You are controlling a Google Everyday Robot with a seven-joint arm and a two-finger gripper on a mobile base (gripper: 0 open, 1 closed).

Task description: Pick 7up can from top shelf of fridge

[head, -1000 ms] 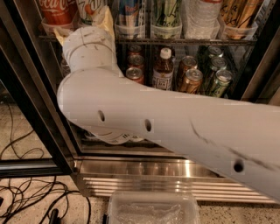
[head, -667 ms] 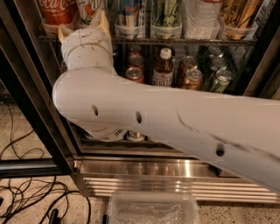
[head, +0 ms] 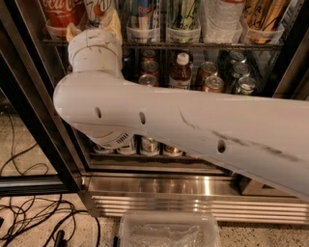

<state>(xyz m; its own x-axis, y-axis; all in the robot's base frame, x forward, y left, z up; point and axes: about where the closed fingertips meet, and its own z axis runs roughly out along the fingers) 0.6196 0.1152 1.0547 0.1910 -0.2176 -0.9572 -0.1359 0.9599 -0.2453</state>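
End effector (head: 94, 30): stood at the front of the top shelf (head: 203, 46), just below the 7up can (head: 100, 6); it was partly open.
7up can: upright on that shelf of the fridge (head: 193, 185), between the Coca-Cola can (head: 60, 10) and a blue can (head: 143, 12).
Arm (head: 193, 130): elbow had shifted left within the last second; the end effector had barely moved.
Finding: judged a reach adjustment; grasp not yet made, can not yet lifted.
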